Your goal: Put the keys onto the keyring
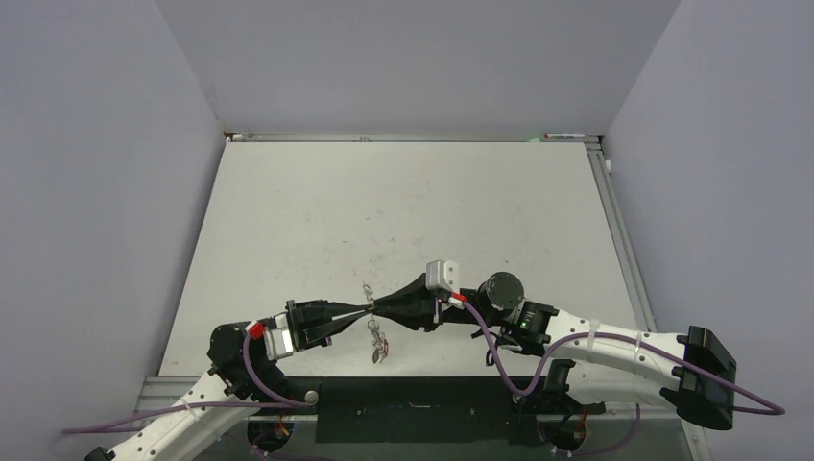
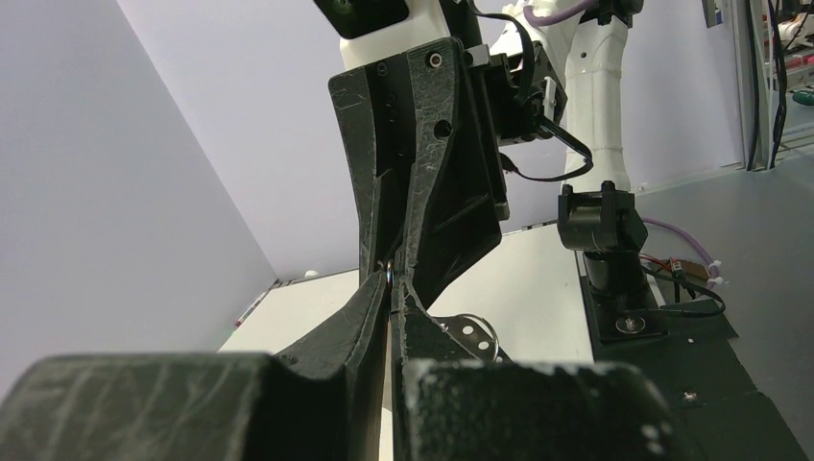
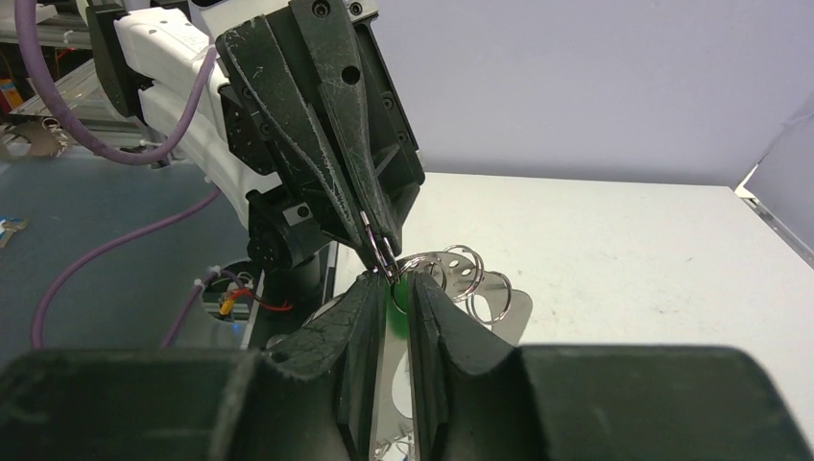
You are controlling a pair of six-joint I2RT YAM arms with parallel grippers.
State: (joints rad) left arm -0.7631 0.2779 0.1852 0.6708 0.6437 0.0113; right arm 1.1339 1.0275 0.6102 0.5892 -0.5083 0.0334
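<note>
My left gripper (image 1: 364, 309) and right gripper (image 1: 380, 307) meet tip to tip above the table's near middle. In the left wrist view the left gripper (image 2: 389, 286) is shut on a small split ring (image 2: 387, 275). In the right wrist view the right gripper (image 3: 393, 285) is closing on the green-tagged key (image 3: 395, 300), right against that ring. The silver keyring (image 3: 467, 274), with several split rings on its rim, hangs beside my right fingers. More keys (image 1: 377, 348) dangle below the tips, one with a red tag.
The white table (image 1: 403, 211) is enclosed by grey walls on the left, back and right. A black base plate (image 1: 413, 408) runs along the near edge between the arm bases. Purple cables loop off both arms.
</note>
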